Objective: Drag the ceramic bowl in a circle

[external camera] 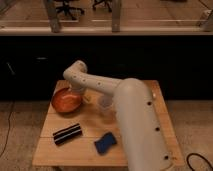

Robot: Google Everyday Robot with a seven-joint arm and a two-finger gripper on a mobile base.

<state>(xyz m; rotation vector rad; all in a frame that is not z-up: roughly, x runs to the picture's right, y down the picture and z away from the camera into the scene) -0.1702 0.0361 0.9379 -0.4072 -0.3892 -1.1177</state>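
The ceramic bowl (66, 101), round, shallow and glossy orange-red, sits on the left part of the wooden table (90, 150). My white arm (125, 102) reaches from the lower right across the table to the bowl. My gripper (77, 92) hangs down from the arm's far end at the bowl's back right rim, mostly hidden by the wrist.
A black ribbed cylinder-like object (67, 133) lies near the table's front left. A blue sponge (105, 142) lies at the front middle. A small whitish cup (104, 102) stands just behind the arm. A dark counter wall (150, 55) runs behind the table.
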